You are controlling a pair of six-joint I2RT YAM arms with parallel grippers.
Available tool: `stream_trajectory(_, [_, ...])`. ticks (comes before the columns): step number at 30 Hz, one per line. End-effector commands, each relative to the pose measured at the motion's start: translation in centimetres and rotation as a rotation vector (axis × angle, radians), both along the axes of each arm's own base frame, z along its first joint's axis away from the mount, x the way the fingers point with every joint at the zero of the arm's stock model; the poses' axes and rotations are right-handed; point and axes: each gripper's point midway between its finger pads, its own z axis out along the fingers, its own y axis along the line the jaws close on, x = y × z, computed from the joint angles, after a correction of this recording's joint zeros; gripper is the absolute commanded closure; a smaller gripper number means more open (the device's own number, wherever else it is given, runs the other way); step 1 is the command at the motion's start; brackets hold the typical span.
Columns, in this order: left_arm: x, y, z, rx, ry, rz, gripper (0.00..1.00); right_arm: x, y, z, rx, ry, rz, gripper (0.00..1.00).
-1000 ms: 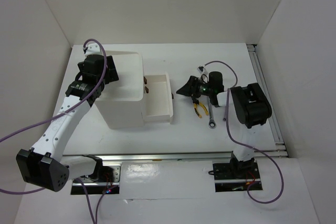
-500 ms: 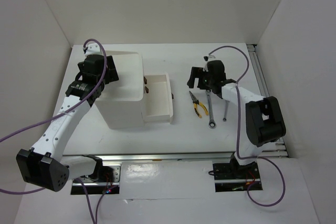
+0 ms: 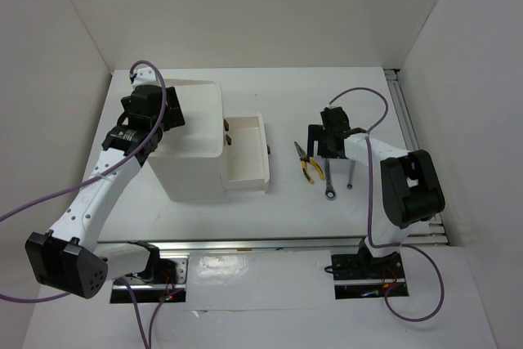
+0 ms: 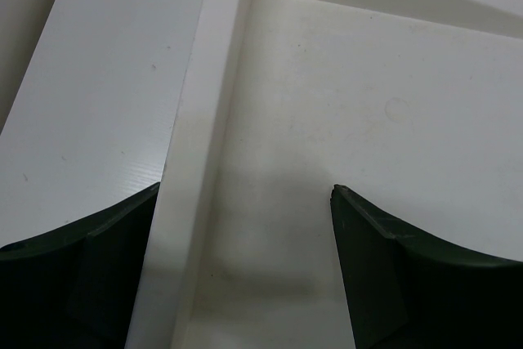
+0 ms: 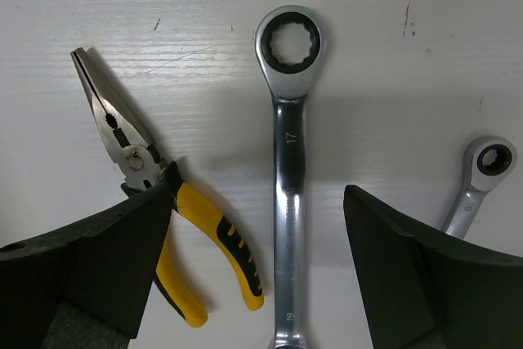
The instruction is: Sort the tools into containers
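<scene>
1. Not yet sorted: the large ratchet wrench (image 5: pixel 288 161) lies directly beneath the wide-open, empty right gripper (image 5: pixel 257 194), the pliers (image 5: pixel 139 157) by one finger and the smaller wrench (image 5: pixel 482 173) by the other.
2. The left gripper (image 4: pixel 245 194), wide and empty, straddles the top bin (image 4: pixel 368 120) wall.
3. The drawer (image 3: pixel 245 171) below looks bare. No screwdrivers are visible, and much of the bin is cut off.

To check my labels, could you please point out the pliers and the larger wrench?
pliers (image 5: pixel 135 159): right wrist view, on the pivot joint.
larger wrench (image 5: pixel 288 169): right wrist view, on the shank.
</scene>
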Motion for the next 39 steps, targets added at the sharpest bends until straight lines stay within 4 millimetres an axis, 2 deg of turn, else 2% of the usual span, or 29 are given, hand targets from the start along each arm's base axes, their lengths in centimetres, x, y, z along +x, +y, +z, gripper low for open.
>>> stream_trajectory(1, [-3.4,-3.4,-7.9,-0.045,0.315,-0.15,0.1,-0.3,-0.9,-0.7,-0.014,0.024,-0.028,0.08])
stream_trajectory(7, [-3.4,-3.5,-7.7,-0.053,0.307,-0.158,0.1,-1.0,-2.0,-2.6,-0.018,0.074,-0.052,0.13])
stream_trajectory(14, [-3.4,-3.5,-7.7,-0.053,0.307,-0.158,0.1,-1.5,-2.1,-2.8,-0.018,0.094,-0.061,0.24])
stream_trajectory(15, [-3.4,-3.5,-7.7,-0.053,0.307,-0.158,0.1,-2.1,-2.2,-3.2,-0.023,0.116,-0.061,0.35])
stream_trajectory(17, [-3.4,-3.5,-7.7,-0.053,0.307,-0.158,0.1,-2.1,-2.2,-2.5,-0.014,0.103,-0.07,0.46])
stream_trajectory(22, [-3.4,-3.5,-7.7,-0.053,0.307,-0.158,0.1,-3.8,-2.3,-3.4,-0.003,0.151,-0.088,0.59])
stream_trajectory(23, [-3.4,-3.5,-7.7,-0.053,0.307,-0.158,0.1,-4.2,-2.4,-3.7,-0.005,0.16,-0.089,0.65])
stream_trajectory(25, [-3.4,-3.5,-7.7,-0.053,0.307,-0.158,0.1,-4.9,-2.4,-5.0,-0.027,0.205,-0.085,0.69])
stream_trajectory(26, [-3.5,-3.7,-7.7,-0.059,0.309,-0.165,0.1,-5.3,-2.1,-5.4,-0.034,0.225,-0.074,0.78])
stream_trajectory(29, [-3.5,-3.7,-7.7,-0.059,0.309,-0.165,0.1,-6.0,-2.0,-6.3,-0.067,0.254,-0.072,0.86])
stream_trajectory(31, [-3.4,-3.7,-8.0,-0.057,0.318,-0.164,0.1,-6.0,-1.7,-6.8,-0.073,0.268,-0.062,0.97])
stream_trajectory(32, [-3.4,-3.7,-8.0,-0.057,0.318,-0.164,0.1,-5.5,-1.5,-6.5,-0.069,0.257,-0.062,1.0])
stream_trajectory(36, [-3.4,-3.7,-8.0,-0.057,0.318,-0.164,0.1,-5.2,-1.2,-5.9,-0.067,0.245,-0.052,1.0])
stream_trajectory(39, [-3.4,-3.5,-7.9,-0.051,0.316,-0.157,0.1,-3.8,-1.1,-3.7,-0.061,0.169,-0.062,1.0])
